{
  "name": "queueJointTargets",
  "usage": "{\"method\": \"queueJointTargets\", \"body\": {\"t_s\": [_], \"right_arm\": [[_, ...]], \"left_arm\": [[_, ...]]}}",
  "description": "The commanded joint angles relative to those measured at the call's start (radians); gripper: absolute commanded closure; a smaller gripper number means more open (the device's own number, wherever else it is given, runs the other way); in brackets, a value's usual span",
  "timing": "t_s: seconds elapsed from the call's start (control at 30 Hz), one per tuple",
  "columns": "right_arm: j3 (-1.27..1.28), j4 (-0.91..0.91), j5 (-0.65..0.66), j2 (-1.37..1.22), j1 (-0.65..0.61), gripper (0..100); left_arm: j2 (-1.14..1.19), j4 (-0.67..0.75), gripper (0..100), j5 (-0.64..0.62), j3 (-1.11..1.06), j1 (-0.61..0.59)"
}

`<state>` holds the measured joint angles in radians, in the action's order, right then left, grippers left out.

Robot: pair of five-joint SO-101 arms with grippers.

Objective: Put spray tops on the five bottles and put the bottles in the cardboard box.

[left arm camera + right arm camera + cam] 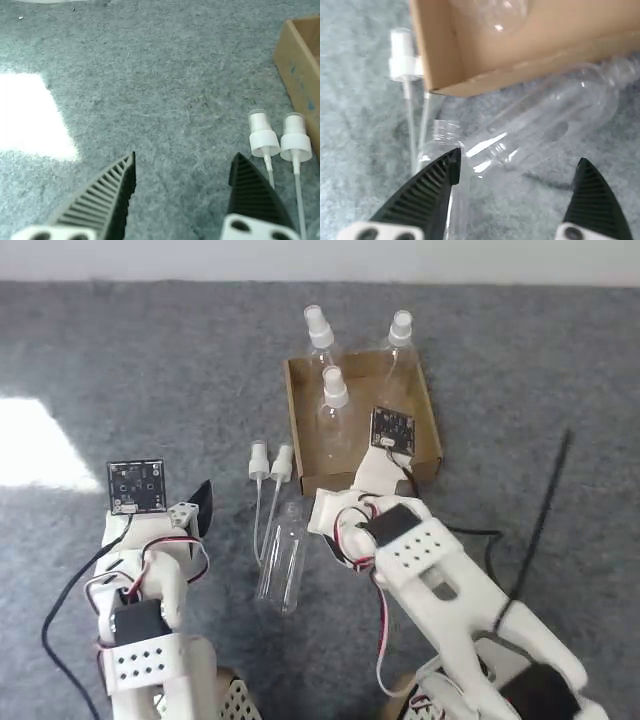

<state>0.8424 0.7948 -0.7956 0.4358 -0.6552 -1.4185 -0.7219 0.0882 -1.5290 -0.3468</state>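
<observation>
Three capped bottles (335, 405) stand in the cardboard box (428, 420). Two loose spray tops (270, 462) lie on the carpet just left of the box's near corner, the spray tops (277, 139) ahead of my open left gripper (182, 192) and to one side. One bare clear bottle (283, 555) lies below the tops. A second bare bottle (555, 112) lies slantwise along the box's front wall (530, 67). My right gripper (515, 187) hangs open over both lying bottles, the neck (445, 131) of one close to a fingertip. Neither gripper holds anything.
Grey carpet covers the whole table, with a bright light patch (30, 445) at the far left. A black cable (540, 530) runs across the carpet right of the right arm (430, 560). The left arm (145, 590) stands at the lower left.
</observation>
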Motion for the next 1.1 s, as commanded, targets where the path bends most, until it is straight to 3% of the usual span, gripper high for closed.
{"method": "queueJointTargets", "body": {"t_s": [0.0, 0.53, 0.7, 0.93, 1.07], "right_arm": [[-0.089, -0.019, -0.060, -0.067, 0.056, 69.6], [-0.097, -0.085, -0.081, -0.239, 0.134, 69.7], [-0.095, 0.033, -0.068, -0.237, 0.193, 78.6], [-0.101, 0.225, 0.175, -0.237, 0.321, 98.1], [-0.101, 0.292, 0.334, -0.237, 0.476, 99.3]], "left_arm": [[-0.005, 0.025, 72, 0.005, 0.008, 0.002], [-0.005, 0.025, 72, 0.005, 0.008, 0.002], [-0.005, 0.025, 72, 0.005, 0.008, 0.002], [-0.003, 0.025, 72, 0.005, 0.008, 0.002], [0.000, 0.025, 72, 0.005, 0.010, 0.002]]}}
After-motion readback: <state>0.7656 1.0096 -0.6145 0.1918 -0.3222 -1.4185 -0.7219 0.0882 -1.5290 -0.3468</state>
